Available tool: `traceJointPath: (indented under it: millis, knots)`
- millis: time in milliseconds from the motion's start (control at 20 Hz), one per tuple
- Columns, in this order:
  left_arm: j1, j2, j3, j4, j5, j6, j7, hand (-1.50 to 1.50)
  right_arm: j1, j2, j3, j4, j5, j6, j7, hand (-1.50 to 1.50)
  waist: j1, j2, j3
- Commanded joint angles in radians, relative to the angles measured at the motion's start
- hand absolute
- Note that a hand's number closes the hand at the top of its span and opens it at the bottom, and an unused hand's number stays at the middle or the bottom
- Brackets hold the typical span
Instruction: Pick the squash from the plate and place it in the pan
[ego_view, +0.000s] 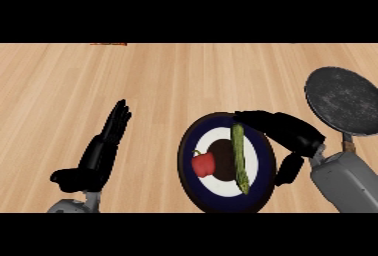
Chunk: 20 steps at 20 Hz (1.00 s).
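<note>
Spreading across the whole frame is a pale wooden counter (184, 80), its grain running bottom to top. At the right edge, in the upper half, lies a dark grey pan (343, 100), round and bare inside, with its handle (348, 144) pointing down toward the lower right. Near the lower centre sits a dark blue plate (193, 185) with a white ring and a dark middle. Coming in from the lower right is the right hand (284, 132), black on a grey forearm; it arches over the plate's right rim, its fingers bent and reaching to the top end of the squash, its thumb hanging beside the rim, but whether it touches the squash cannot be told. At the lower left the left hand (100, 152) rests with straight fingers held together and pointing up, well apart from the plate. On the plate, right of its middle, lies the squash (240, 157), long, thin and green, running top to bottom. Left of it, on the white ring, sits a small red pepper (204, 164).
</note>
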<state>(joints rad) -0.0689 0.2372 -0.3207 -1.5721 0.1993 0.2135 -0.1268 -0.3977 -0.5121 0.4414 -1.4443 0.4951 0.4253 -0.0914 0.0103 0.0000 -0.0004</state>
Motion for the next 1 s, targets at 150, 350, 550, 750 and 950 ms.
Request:
traceJointPath:
  millis: [150, 350, 550, 750, 950]
  knots:
    - [0.013, -0.024, 0.050, 0.065, -0.012, -0.064, -0.059, 0.00, -0.008, 0.076, 0.024, 0.085, 0.160, 0.028, 0.007, -1.50, -0.006, 0.001, 0.000]
    - [0.082, -0.046, 0.036, 0.031, -0.045, -0.063, -0.093, 0.00, 0.004, 0.189, 0.035, 0.064, 0.202, 0.037, 0.103, -1.50, -0.005, 0.000, 0.000]
    - [0.030, -0.040, 0.042, -0.119, -0.067, -0.048, 0.123, 0.00, 0.036, 0.132, -0.030, 0.074, 0.239, 0.053, 0.013, -1.50, -0.007, -0.001, 0.001]
    - [0.005, -0.093, 0.085, 0.046, -0.086, -0.082, -0.013, 0.00, 0.033, 0.182, -0.097, 0.127, 0.258, 0.029, -0.031, -1.50, -0.008, 0.000, 0.000]
    - [0.030, -0.098, 0.094, -0.010, -0.111, -0.094, 0.012, 0.00, 0.066, 0.244, -0.083, 0.190, 0.326, -0.029, -0.074, -1.50, -0.007, 0.000, 0.000]
